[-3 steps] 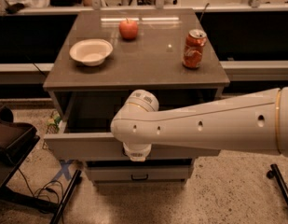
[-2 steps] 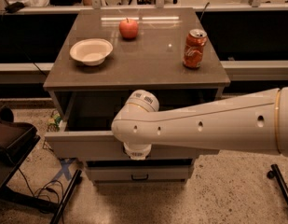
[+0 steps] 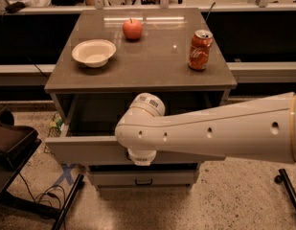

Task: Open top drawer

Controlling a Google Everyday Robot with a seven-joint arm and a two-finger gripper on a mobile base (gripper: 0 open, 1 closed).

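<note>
You are looking across a speckled stone floor [image 3: 224, 205] at a grey cabinet bench [image 3: 152, 66], with dark shelving and clutter behind it. On the bench top stand a shallow white paper bowl [image 3: 94, 52], a red apple [image 3: 132, 28] and an orange drink can [image 3: 199, 49], all well apart and none of them part of this job.

The top drawer [image 3: 87, 150], the wide grey one just under the bench top, already stands well forward of the cabinet face. Its inside is open to view but in shadow. The narrower grey lower drawer with the black bar handle [image 3: 143, 181] sits shut beneath it.

Your white arm [image 3: 219, 131] reaches in from the right and crosses the middle of the drawer front, covering the spot where the handle should be. The end effector [image 3: 141, 157] is down at that front, at its centre. It is shut, but I cannot tell whether it is clamped on the handle, since the arm hides it.

My judgement is that you are in the pulling step and close to its end, because the drawer looks mostly open. The next move calls for a short, straight pull toward the base, level with the runners. After that, let go and back off without nudging the front sideways.
</note>
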